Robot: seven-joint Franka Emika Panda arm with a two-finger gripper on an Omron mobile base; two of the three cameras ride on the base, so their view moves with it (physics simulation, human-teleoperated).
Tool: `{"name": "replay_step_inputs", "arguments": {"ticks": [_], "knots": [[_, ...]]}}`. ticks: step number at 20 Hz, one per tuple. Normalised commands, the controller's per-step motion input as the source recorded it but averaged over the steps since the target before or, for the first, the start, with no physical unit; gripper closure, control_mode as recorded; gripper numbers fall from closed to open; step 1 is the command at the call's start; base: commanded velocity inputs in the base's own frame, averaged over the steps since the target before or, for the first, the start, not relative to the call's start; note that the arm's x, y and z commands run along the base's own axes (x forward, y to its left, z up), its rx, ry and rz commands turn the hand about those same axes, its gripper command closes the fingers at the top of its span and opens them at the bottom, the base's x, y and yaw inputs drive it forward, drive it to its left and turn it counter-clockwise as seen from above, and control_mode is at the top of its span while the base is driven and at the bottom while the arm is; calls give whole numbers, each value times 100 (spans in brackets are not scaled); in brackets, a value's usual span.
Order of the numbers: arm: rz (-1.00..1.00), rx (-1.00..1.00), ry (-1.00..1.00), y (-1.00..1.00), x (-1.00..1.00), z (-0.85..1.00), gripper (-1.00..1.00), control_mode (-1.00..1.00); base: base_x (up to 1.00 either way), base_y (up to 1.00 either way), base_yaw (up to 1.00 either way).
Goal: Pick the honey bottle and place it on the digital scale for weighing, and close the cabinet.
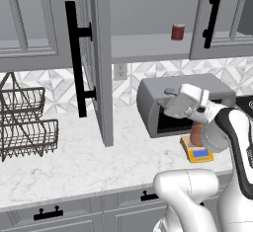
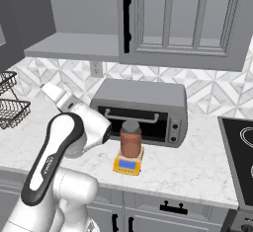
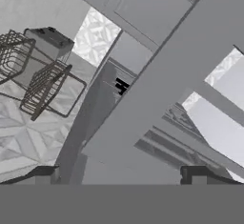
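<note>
The jar (image 2: 130, 139) stands upright on the scale (image 2: 128, 164), centred on the plate so the display at the front stays readable; this half of the task appears complete. The scale sits on the counter (image 1: 64, 162) just in front of the toaster oven (image 2: 141, 110), and the jar partly masks the oven window in the right base view.

The gripper (image 3: 119, 173) holds nothing. Its two fingertips (image 3: 45, 174) stand wide apart at the bottom of the hand view, with open space between them. The hand is raised clear of the jar and turned toward the open cabinet door (image 1: 96, 63), which projects edge-on over the counter. This pose suits the remaining step: pushing the door shut.

The door's bar handle (image 1: 75, 60) faces left in the left base view. The shelf (image 1: 148, 46) behind the open door is exposed.

Count:
- Jar: one.
- Scale: one.
- Can (image 1: 178, 31): one, left on the shelf; not part of the task.
- Toaster oven: one.
- Wire rack (image 1: 24, 122): one, with two tiers, at the left of the counter.
- Open doors: one. A closed door (image 1: 217, 19) sits to the right of the shelf.
</note>
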Motion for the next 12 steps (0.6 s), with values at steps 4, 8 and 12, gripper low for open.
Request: {"name": "replay_step_inputs", "arguments": {"ticks": [4,8,12], "knots": [[-25,1,-37,56,-84,-29,-100,-100,0,0,0],[-45,0,-20,-2,-100,0,-100,-100,0,0,0],[-50,0,-14,2,-100,0,-100,-100,0,0,0]]}}
